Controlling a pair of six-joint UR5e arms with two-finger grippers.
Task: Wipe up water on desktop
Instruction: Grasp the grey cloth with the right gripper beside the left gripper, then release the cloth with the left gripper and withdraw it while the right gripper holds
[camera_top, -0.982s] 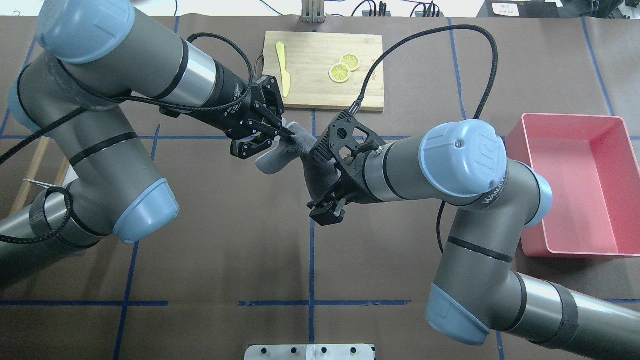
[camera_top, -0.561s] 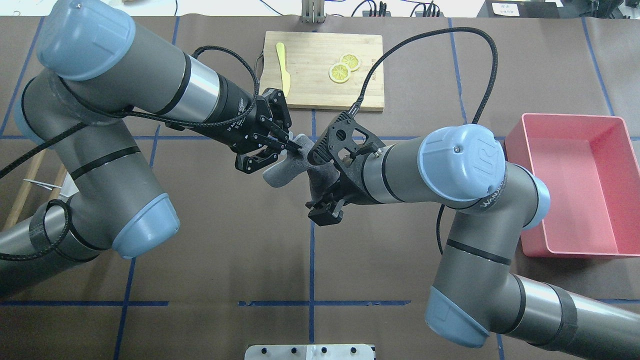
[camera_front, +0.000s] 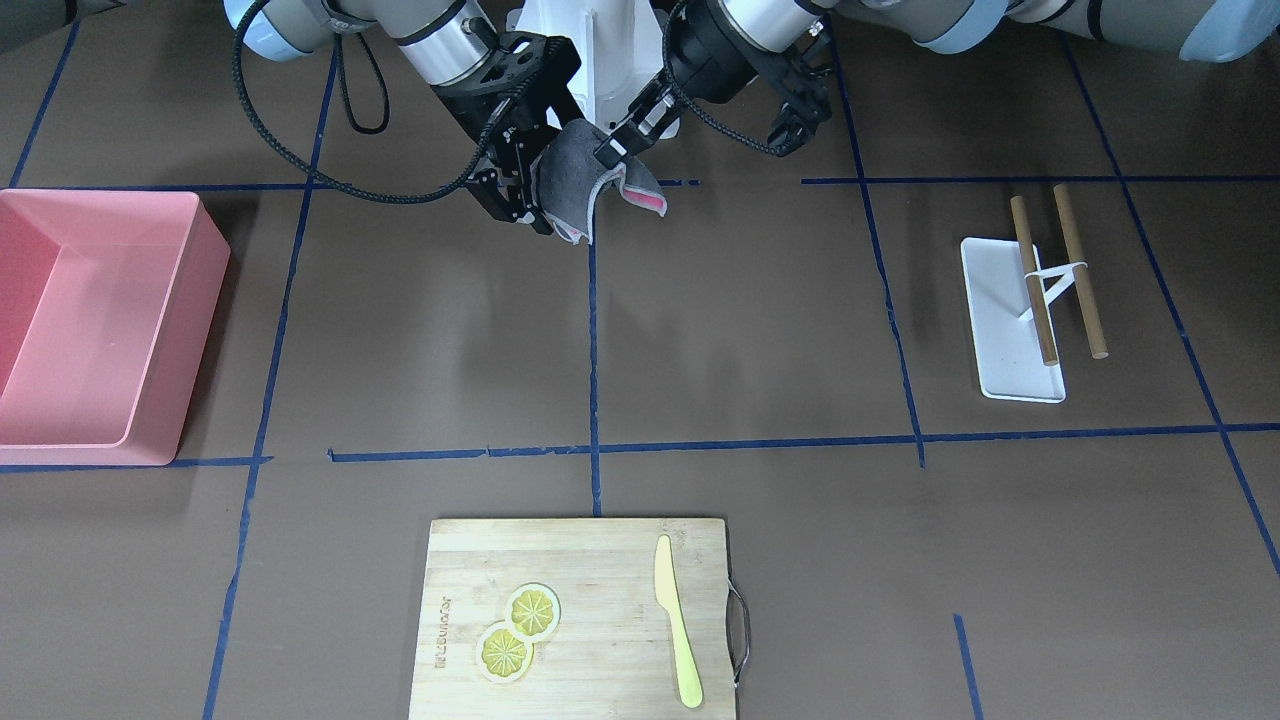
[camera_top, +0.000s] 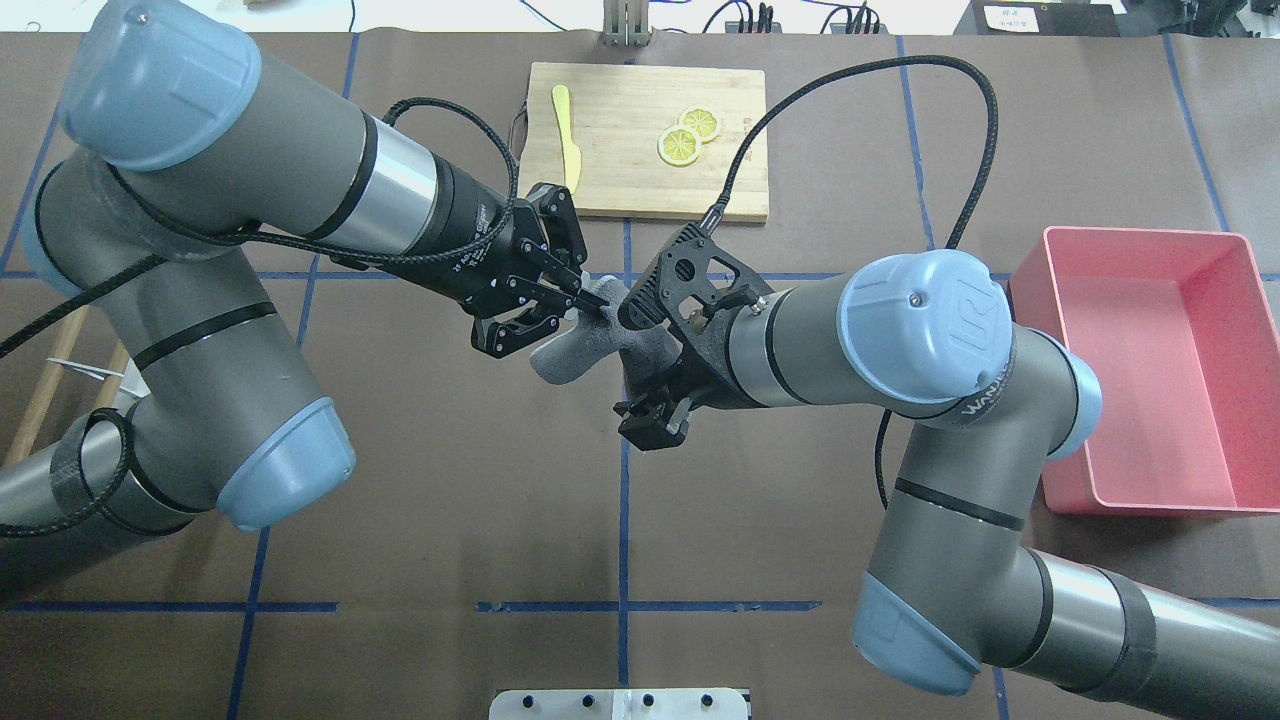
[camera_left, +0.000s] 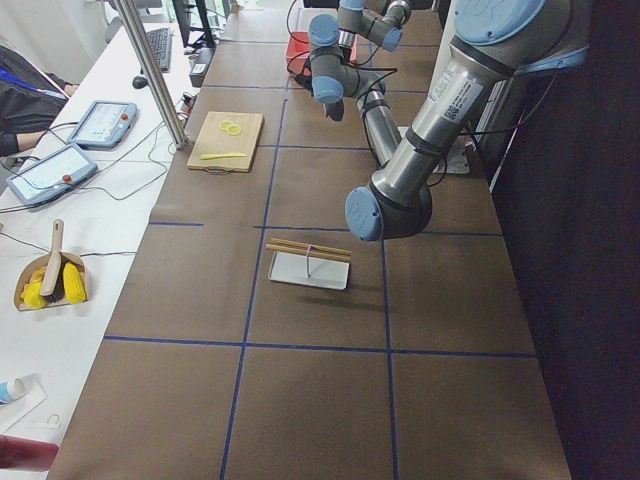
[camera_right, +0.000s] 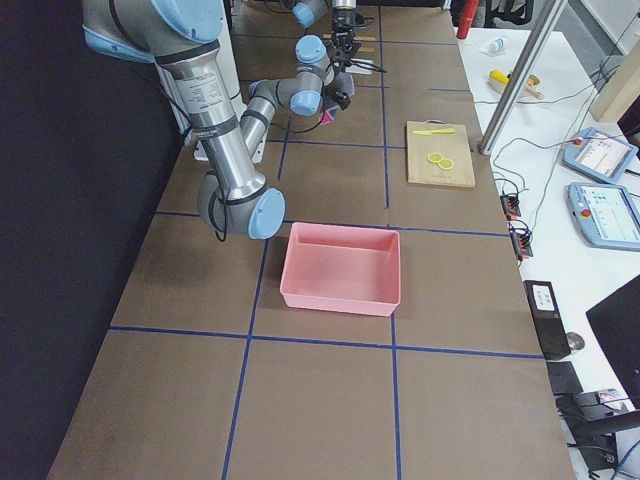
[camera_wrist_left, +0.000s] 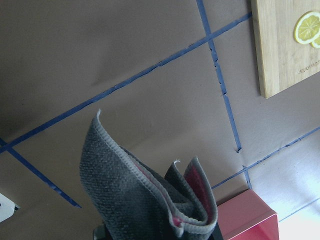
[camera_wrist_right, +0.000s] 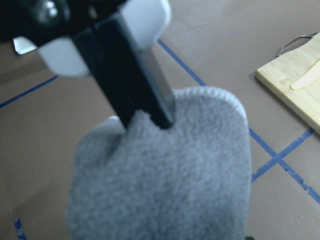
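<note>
A grey cloth (camera_top: 568, 358) with a pink underside hangs between my two grippers, above the brown desktop (camera_top: 450, 480) with its blue tape grid. My left gripper (camera_top: 590, 298) is shut on the cloth's upper edge. One of its black fingers (camera_wrist_right: 145, 95) shows in the right wrist view, pinching the cloth (camera_wrist_right: 165, 185). My right gripper (camera_front: 528, 205) is still wide open, starting to close on the cloth (camera_front: 572, 172) from the other side and is mostly hidden under its wrist in the overhead view. In the left wrist view the cloth (camera_wrist_left: 135, 200) is bunched and folded. I see no water on the desktop.
A wooden cutting board (camera_top: 620, 185) with lemon slices (camera_top: 680, 145) and a yellow knife (camera_top: 567, 150) lies at the far side. A pink bin (camera_top: 1140, 236) stands at the right. A white tray (camera_front: 1005, 340) with two wooden sticks lies on the robot's left.
My left gripper has moved nearer and very slightly right, towards the right gripper, and the cloth between them has bunched up. The right gripper has barely moved.
</note>
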